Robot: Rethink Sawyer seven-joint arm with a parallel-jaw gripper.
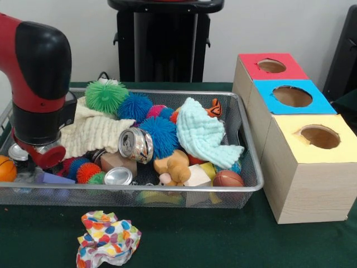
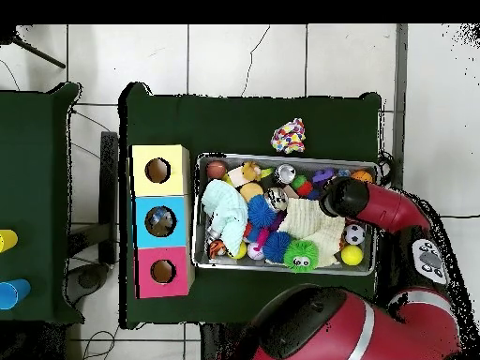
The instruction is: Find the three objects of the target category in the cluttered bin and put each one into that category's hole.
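Observation:
The silver wire mesh bin stands on the green table, full of mixed clutter; it also shows in the overhead view. My red and black arm reaches down into the bin's left end in the front view. In the overhead view its wrist hangs over the bin's right part. The gripper is hidden under the wrist among the clutter. A clear wrinkly plastic piece shows between the orange ball and the purple block in the front view. Three boxes with holes stand beside the bin: red, blue, yellow.
The bin holds two silver cans, green and blue spiky balls, a cream cloth, a mint cloth, a plush toy. A dotted multicoloured cloth lies on the table outside the bin.

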